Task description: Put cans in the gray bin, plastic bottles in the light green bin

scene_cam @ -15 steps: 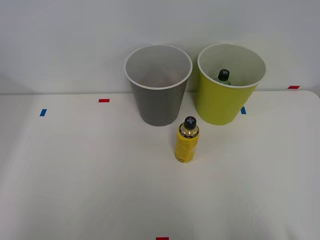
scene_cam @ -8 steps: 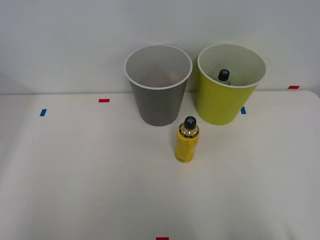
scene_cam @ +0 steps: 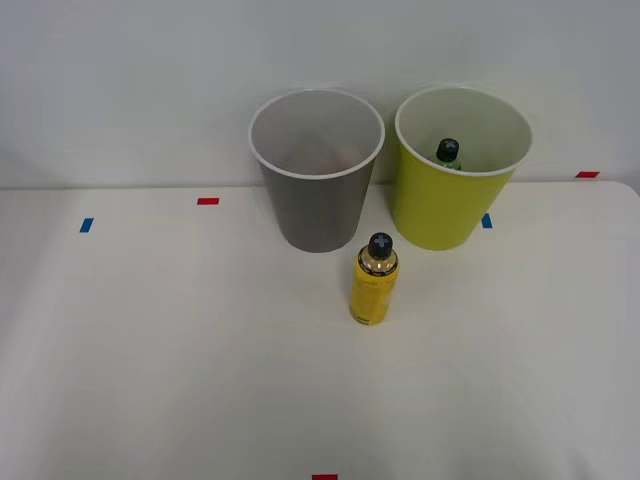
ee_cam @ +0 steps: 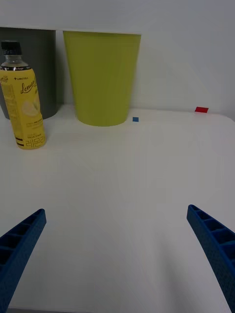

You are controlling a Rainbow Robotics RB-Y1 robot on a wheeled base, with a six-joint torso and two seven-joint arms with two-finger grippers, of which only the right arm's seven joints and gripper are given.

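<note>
A staged robot test bench, most likely in a lab.

A plain white table stands against a bare, pale wall, with no household or shop furnishings around it. Small red tape marks and blue tape marks are stuck to the tabletop at intervals, the kind used to fix positions in a trial. The only props are a gray bin and a light green bin set side by side at the back, with a yellow lemon-drink bottle standing upright just in front of them and another bottle with a dark cap inside the light green bin.
</note>
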